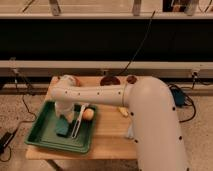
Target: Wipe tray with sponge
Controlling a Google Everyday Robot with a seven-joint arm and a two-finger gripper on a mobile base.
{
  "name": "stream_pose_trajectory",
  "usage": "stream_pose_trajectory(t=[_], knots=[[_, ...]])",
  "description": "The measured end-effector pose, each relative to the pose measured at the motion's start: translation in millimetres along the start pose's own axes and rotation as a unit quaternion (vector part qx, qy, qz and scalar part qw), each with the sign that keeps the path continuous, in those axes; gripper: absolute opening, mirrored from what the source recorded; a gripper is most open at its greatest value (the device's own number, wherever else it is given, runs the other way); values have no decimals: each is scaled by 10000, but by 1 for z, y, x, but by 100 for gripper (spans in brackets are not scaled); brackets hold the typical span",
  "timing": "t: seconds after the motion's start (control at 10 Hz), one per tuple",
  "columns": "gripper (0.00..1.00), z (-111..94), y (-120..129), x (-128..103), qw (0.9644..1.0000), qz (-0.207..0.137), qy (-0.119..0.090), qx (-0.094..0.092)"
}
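Observation:
The green tray (42, 135) lies on the left part of the wooden table. My gripper (62, 119) points down into the tray's middle, at the end of the white arm (100, 93) that reaches in from the right. It is shut above the teal sponge (62, 130), which touches the tray floor just below it. A white-handled brush (78, 121) lies in the tray just right of the sponge. A small orange fruit (88, 114) sits at the tray's right rim.
On the wooden table (107, 142), a dark bowl (109, 80) and a brown object (131, 79) stand at the back edge. A yellow item (122, 111) lies right of the tray. Cables run over the floor on both sides.

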Motion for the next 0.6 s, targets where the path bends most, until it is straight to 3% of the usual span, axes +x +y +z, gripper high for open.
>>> stream_pose_trajectory(t=[0.3, 0.6], knots=[[0, 1, -12, 16, 9999, 115, 37, 54], [0, -1, -35, 11, 9999, -7, 60, 128]])
